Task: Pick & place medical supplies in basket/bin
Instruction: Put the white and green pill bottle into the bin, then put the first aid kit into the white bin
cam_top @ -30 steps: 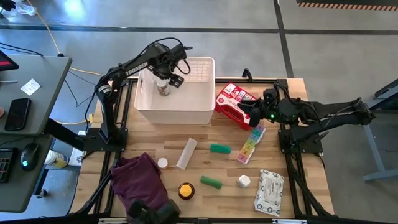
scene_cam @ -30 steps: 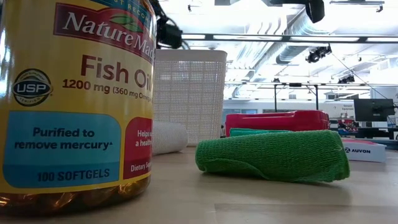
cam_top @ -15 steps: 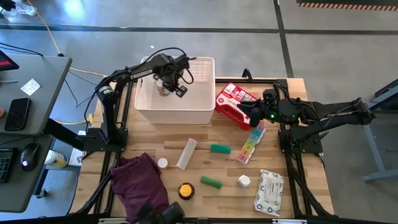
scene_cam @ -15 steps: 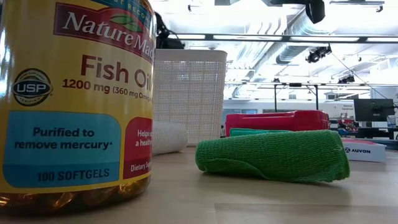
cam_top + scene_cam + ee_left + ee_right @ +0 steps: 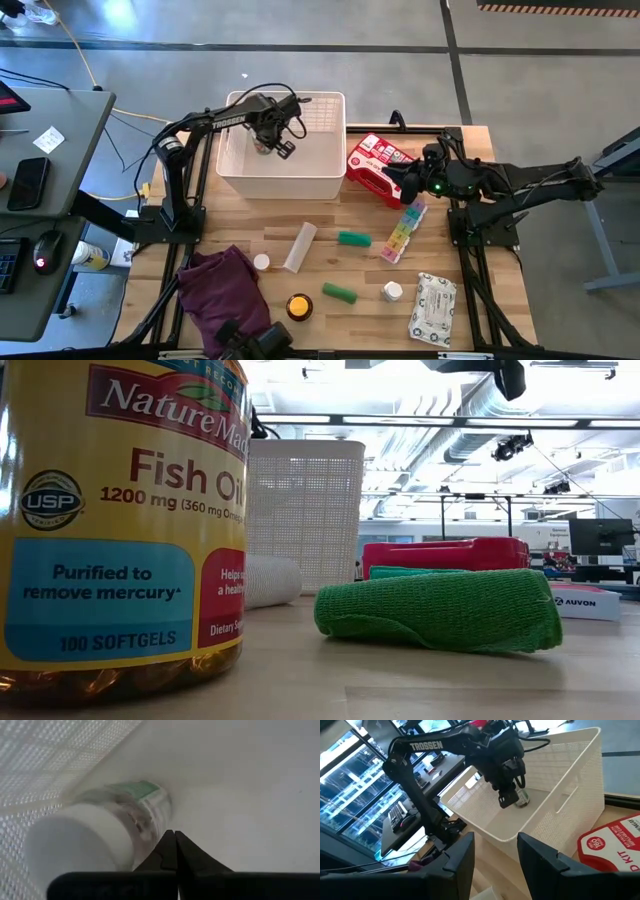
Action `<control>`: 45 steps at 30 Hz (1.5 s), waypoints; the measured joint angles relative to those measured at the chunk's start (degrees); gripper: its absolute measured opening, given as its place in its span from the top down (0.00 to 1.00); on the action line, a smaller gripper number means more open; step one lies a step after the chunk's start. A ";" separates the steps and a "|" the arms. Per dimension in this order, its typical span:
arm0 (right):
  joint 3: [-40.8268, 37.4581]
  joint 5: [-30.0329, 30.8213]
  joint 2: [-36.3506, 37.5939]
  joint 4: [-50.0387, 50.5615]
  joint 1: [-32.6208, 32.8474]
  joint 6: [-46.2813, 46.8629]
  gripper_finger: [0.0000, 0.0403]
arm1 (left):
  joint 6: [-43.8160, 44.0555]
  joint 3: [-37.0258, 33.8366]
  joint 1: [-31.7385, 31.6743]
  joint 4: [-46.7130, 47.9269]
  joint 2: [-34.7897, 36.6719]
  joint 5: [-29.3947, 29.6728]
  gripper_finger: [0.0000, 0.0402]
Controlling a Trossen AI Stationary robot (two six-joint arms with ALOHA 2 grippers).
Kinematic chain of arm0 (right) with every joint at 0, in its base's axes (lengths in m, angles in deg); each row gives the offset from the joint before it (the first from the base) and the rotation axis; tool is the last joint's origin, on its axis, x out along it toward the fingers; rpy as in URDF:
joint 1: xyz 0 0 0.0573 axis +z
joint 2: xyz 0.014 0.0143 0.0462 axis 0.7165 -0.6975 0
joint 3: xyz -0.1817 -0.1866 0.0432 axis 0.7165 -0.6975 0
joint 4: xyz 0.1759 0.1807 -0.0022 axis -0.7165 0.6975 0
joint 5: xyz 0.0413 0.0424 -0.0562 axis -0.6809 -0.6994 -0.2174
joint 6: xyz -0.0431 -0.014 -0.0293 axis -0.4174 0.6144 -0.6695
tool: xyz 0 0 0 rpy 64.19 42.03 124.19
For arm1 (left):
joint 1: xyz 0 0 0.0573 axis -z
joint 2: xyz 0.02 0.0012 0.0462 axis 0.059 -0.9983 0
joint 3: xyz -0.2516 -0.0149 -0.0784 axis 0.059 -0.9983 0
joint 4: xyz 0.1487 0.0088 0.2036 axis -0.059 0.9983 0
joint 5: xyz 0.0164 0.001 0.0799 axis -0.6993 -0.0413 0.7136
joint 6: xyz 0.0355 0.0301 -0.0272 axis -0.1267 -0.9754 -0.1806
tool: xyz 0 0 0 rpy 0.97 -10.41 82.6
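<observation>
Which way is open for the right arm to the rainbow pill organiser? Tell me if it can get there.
Probably yes: the right gripper hovers by the red first-aid case, and the pill organiser lies uncovered just below it, nothing between.

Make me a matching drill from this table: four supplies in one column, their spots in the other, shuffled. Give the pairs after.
Things:
1. clear bottle with white cap
2. red first-aid case
3. white wipes pack
4. rainbow pill organiser

Places:
A. near right corner of the table
B. inside the white basket, beside the shut left gripper
C. on the table between the basket and the right gripper
D. on the table just nearer than the red case

Pairs: 1-B, 2-C, 3-A, 4-D
</observation>
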 joint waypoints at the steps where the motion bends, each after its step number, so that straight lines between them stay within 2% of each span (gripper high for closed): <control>1: 0.00 0.20 0.00 0.02 0.00 0.00 0.65 | 0.03 -0.14 0.00 -0.28 0.00 0.11 0.95; 9: 0.00 0.20 0.00 0.07 0.00 0.26 0.65 | 1.13 -0.16 -0.54 -1.02 0.00 6.46 0.83; 11: 0.00 0.20 0.00 0.07 0.00 0.31 0.65 | 1.03 -0.16 -1.17 -0.99 0.00 7.15 0.85; 15: 0.00 0.18 0.00 0.07 -0.01 0.38 0.65 | 0.99 -0.16 -2.93 -1.12 0.00 7.41 0.94; 19: 0.00 0.18 0.00 0.07 -0.01 0.39 0.65 | 0.90 -0.15 -4.56 -1.23 0.00 7.34 0.95; 27: 0.00 0.16 0.00 0.15 0.00 0.16 0.65 | 0.92 0.62 -5.22 0.10 -0.04 4.93 0.74; 33: 0.00 0.14 0.00 0.85 0.00 0.00 0.65 | 1.09 5.29 -3.68 1.85 -0.09 2.71 0.69; 45: 0.00 -2.60 -0.02 9.11 0.00 0.02 0.65 | 1.55 23.57 2.11 11.12 -0.09 1.69 0.69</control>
